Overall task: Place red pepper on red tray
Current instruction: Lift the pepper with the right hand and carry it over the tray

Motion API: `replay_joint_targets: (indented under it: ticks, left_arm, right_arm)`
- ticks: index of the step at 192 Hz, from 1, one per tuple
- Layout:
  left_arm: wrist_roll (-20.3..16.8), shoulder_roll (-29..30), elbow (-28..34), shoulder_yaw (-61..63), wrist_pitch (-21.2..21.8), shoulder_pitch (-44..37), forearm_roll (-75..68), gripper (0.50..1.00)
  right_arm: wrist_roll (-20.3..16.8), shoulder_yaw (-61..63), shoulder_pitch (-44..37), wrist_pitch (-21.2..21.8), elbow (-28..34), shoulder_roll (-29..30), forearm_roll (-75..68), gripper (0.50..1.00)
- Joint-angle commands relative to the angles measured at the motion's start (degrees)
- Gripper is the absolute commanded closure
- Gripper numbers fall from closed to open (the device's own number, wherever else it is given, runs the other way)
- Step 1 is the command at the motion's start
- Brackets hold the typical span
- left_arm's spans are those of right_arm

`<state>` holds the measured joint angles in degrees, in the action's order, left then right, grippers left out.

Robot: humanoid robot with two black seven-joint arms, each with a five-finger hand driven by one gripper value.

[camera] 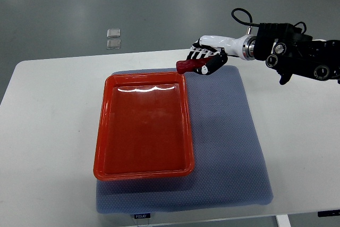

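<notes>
The right arm [289,54] reaches in from the picture's right edge, running nearly level toward the left, its dark forearm housing giving way to a white wrist section. At its end the right hand [206,59] has its fingers [213,66] curled around the red pepper [187,66], gripping it at one end so that the pepper's free tip sticks out to the left, beyond the knuckles. The hand sits with its back turned up toward the camera, over the far edge of the blue-grey mat [234,147].

The red pepper is held just off the far right corner of the red tray [104,131], outside its rim; whether it touches the rim cannot be told from this steep angle. The red tray lies on the left part of the mat, long side running away from the robot, its inside bare and glossy. The mat rests on the white table [48,131].

Two small clear squares [113,38] lie on the floor past the table's far edge.
</notes>
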<state>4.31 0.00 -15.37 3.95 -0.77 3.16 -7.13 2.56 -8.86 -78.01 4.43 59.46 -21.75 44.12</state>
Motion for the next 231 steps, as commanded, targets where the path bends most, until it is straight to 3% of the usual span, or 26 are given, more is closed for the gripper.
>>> replay_joint_targets:
  ticks: [1, 64, 112, 194, 199, 231]
  left_arm:
    - [0.0, 0.0, -0.1, 0.0, 0.0, 0.0, 0.0, 0.5]
    - [0.0, 0.0, -0.1, 0.0, 0.0, 0.1, 0.0, 0.5]
    - [0.0, 0.0, -0.1, 0.0, 0.0, 0.1, 0.1, 0.5]
    - [0.0, 0.0, 0.2, 0.0, 0.0, 0.1, 0.0, 0.5]
    - [0.0, 0.0, 0.2, 0.0, 0.0, 0.1, 0.1, 0.5]
    - [0.0, 0.0, 0.2, -0.1, 0.0, 0.1, 0.1, 0.5]
  right_arm:
    - [0.0, -0.6, -1.5, -0.5, -0.1, 4.0, -1.1, 1.0]
    - [0.0, -4.4, -2.8, -1.6, -7.8, 21.8, -1.1, 1.0]
    - [0.0, -7.1, 1.8, -3.9, -11.2, 21.8, -1.1, 1.0]
    - [0.4, -6.9, 6.1, -6.3, -11.5, 21.8, -1.1, 1.0]
    - [0.5, -6.8, 6.5, -6.3, -11.5, 21.8, -1.1, 0.959]
    - [0.7, -6.7, 8.0, -6.3, -11.4, 21.8, -1.1, 0.895]
